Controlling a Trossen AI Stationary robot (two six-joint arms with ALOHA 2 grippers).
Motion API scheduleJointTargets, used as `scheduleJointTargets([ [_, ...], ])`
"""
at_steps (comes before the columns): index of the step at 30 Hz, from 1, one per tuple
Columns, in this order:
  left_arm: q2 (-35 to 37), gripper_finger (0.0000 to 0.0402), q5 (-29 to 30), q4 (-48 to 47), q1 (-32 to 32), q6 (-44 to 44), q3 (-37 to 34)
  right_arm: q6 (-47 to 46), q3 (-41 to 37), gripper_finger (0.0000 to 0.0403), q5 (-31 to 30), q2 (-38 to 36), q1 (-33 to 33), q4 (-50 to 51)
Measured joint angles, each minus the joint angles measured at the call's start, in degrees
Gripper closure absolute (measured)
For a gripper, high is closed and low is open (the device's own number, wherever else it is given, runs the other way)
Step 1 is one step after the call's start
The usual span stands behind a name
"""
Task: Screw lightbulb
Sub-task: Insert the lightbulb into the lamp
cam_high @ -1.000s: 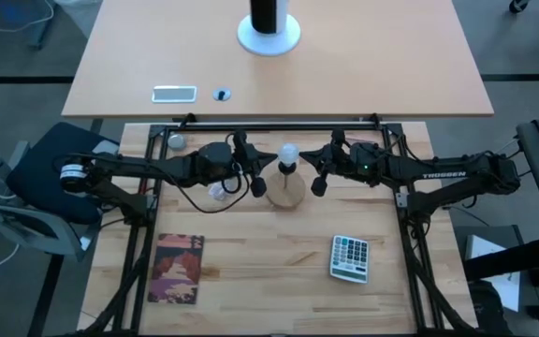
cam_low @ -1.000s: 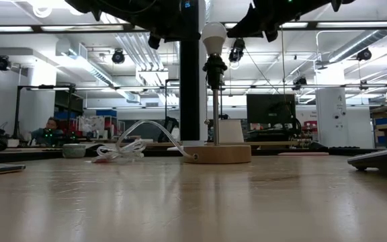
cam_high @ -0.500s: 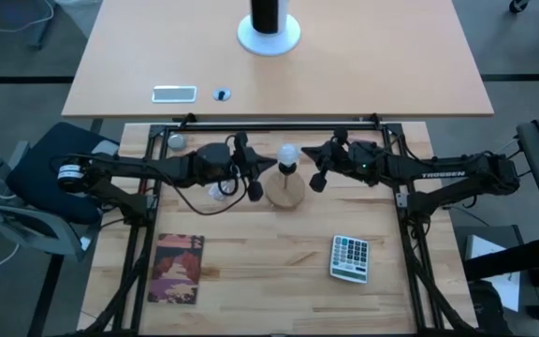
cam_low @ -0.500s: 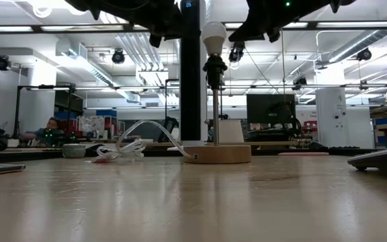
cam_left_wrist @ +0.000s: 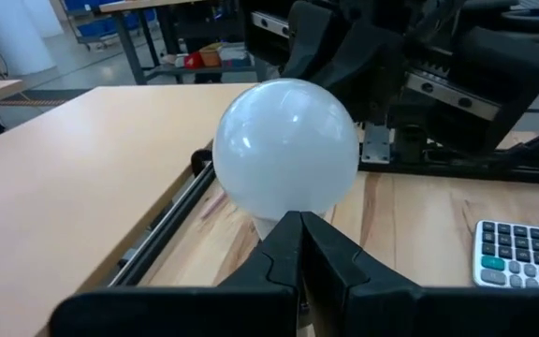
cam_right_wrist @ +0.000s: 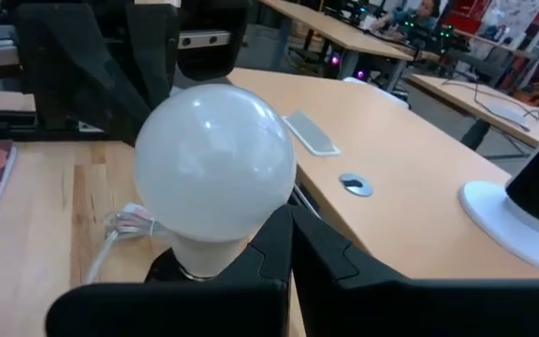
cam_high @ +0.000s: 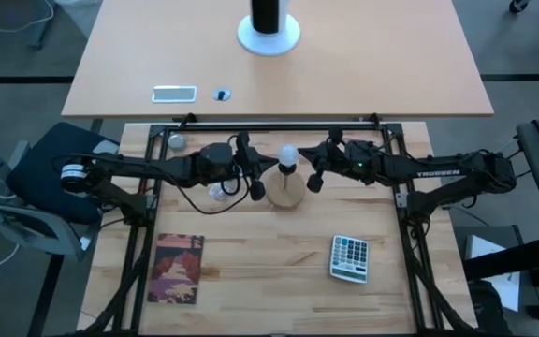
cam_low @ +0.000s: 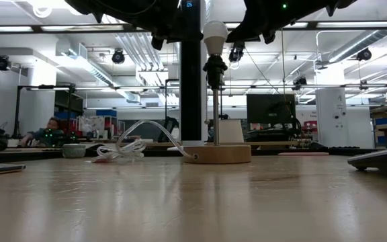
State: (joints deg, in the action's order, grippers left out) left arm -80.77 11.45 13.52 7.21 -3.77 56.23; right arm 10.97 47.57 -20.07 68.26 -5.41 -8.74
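The frosted-white lightbulb (cam_high: 287, 153) sits upright in the dark socket (cam_low: 214, 67) of a small lamp with a thin stem and a round wooden base (cam_low: 217, 153), at the table's middle. It also shows in the left wrist view (cam_left_wrist: 285, 150) and the right wrist view (cam_right_wrist: 215, 168). My left gripper (cam_left_wrist: 298, 220) is shut, level, just left of the bulb's neck (cam_high: 271, 168). My right gripper (cam_right_wrist: 291, 215) is shut, level, just right of it (cam_high: 304, 162). My left gripper's shut tips point level at the bulb's neck (cam_left_wrist: 268, 225) from the table's left; I cannot tell whether they touch it. My right gripper's shut tips point level at the bulb's neck (cam_right_wrist: 195, 257) from the table's right; I cannot tell whether they touch it.
A calculator (cam_high: 350, 258) lies at the near right and a reddish booklet (cam_high: 178, 269) at the near left. The lamp's coiled clear-white cord (cam_high: 218, 194) lies under my left arm and a small grey ball (cam_high: 175, 142) at the far left. A second table (cam_high: 363, 65) stands beyond.
My right gripper has gone a little toward the table's left edge, closer to the lightbulb. The bulb and lamp stand as before.
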Motion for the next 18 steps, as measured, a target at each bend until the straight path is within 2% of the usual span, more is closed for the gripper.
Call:
scheduleJointTargets([
  [18,0.0,0.0401,0.19,-0.13,0.4,0.79,-0.02,-3.37,0.0,0.0403,-1.11,-0.29,0.59,2.61],
])
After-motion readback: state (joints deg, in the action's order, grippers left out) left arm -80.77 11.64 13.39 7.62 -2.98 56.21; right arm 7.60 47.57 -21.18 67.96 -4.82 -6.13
